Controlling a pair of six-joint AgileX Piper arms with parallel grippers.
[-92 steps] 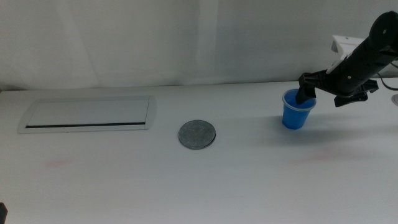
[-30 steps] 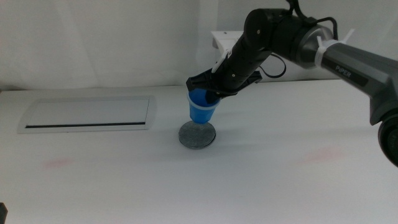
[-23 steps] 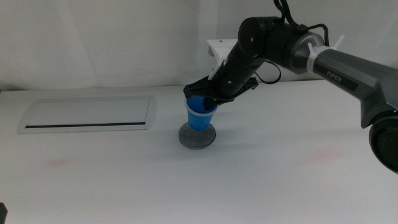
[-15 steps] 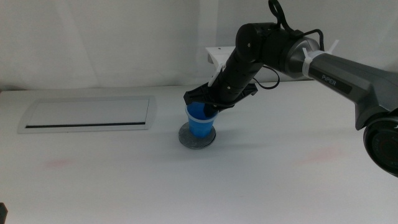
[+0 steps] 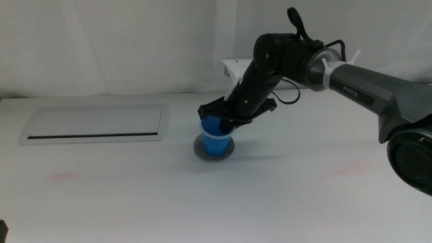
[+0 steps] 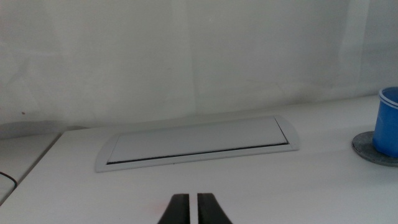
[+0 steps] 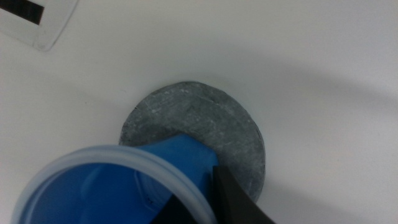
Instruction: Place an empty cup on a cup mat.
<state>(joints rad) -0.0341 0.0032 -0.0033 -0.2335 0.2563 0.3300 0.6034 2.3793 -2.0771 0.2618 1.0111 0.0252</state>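
The blue cup [image 5: 216, 137] stands upright with its base on the dark grey cup mat [image 5: 204, 151], left of the table's middle. My right gripper [image 5: 227, 121] reaches in from the right and is shut on the cup's far rim, one jaw inside and one outside. In the right wrist view the cup [image 7: 118, 180] fills the near corner over the mat [image 7: 205, 118], with the right gripper [image 7: 198, 190] on its rim. My left gripper [image 6: 193, 208] waits above the table at the left, jaws together and empty. Its view shows the cup [image 6: 388, 121] on the mat [image 6: 372, 148] at the edge.
A flat white rectangular panel [image 5: 94, 123] lies recessed in the table at the left, also in the left wrist view [image 6: 199, 142]. A white mount sits on the right arm. A white curtain closes the back.
My right gripper has carried the cup from the table's right side to the left and lowered it onto the mat. In the last half second it sank a little more.
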